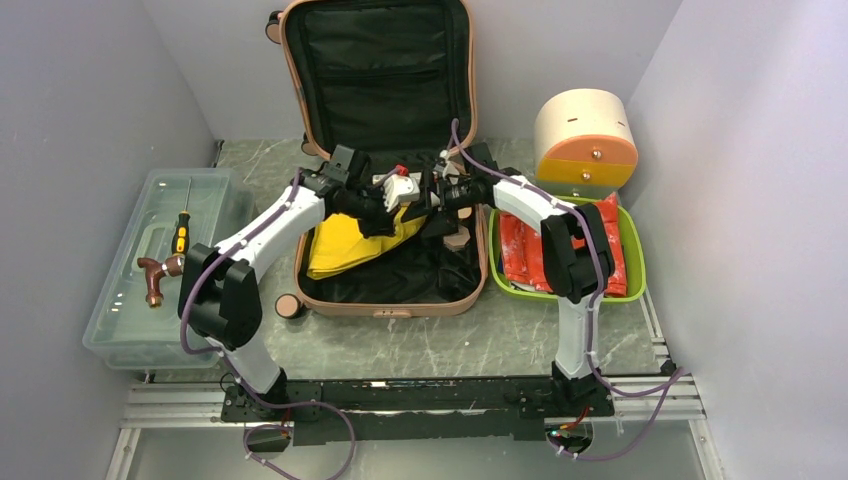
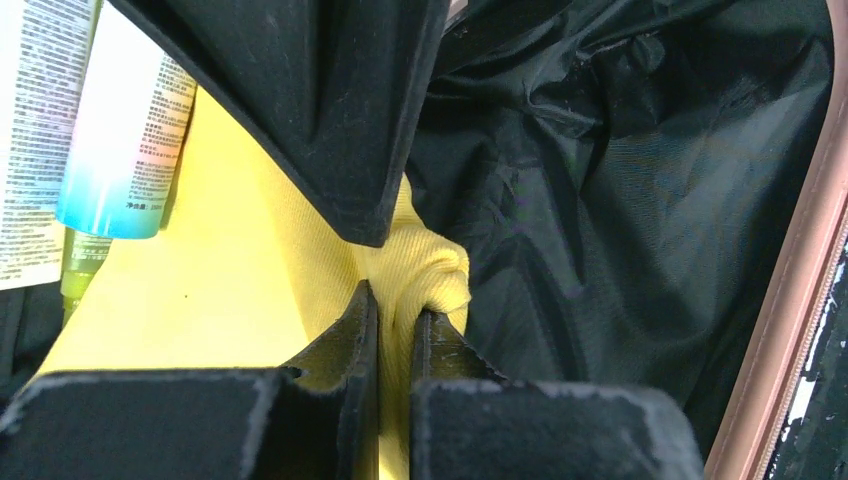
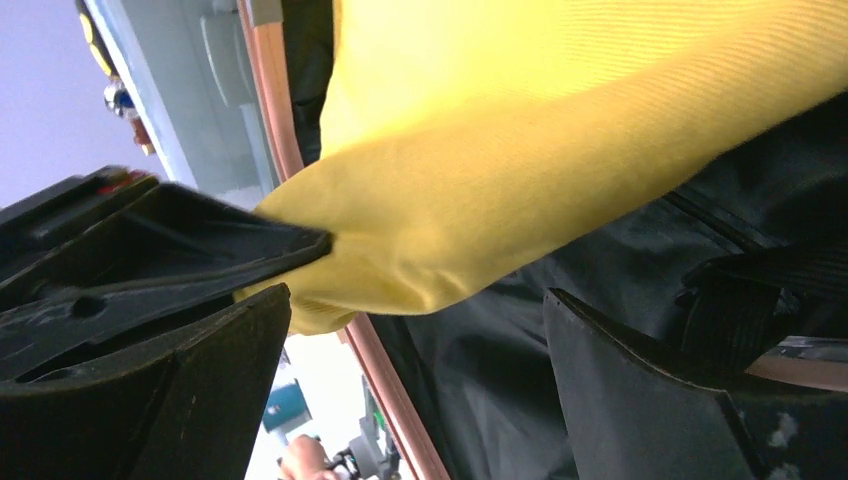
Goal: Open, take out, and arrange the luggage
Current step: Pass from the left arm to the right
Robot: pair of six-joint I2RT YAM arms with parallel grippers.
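Observation:
The salmon-pink luggage (image 1: 380, 308) lies open in the middle of the table, its black-lined lid standing up at the back. A yellow cloth (image 1: 345, 250) hangs over the left half of the lower shell. My left gripper (image 1: 392, 212) is shut on a bunched fold of that cloth (image 2: 250, 280), with both fingers (image 2: 350, 335) pinching it above the black lining (image 2: 620, 180). My right gripper (image 1: 428, 195) faces it from the right. In the right wrist view this gripper (image 3: 418, 295) is open, with the yellow cloth (image 3: 560, 120) just above its fingertips and nothing between them.
A clear plastic bin (image 1: 120, 330) on the left carries a screwdriver (image 1: 182, 230) and a brown-handled tool (image 1: 158, 275). A lime-green tray (image 1: 632, 262) with red and white packets sits on the right, a cream and orange drawer box (image 1: 585, 140) behind it. A white-blue bottle (image 2: 125, 130) lies by the cloth.

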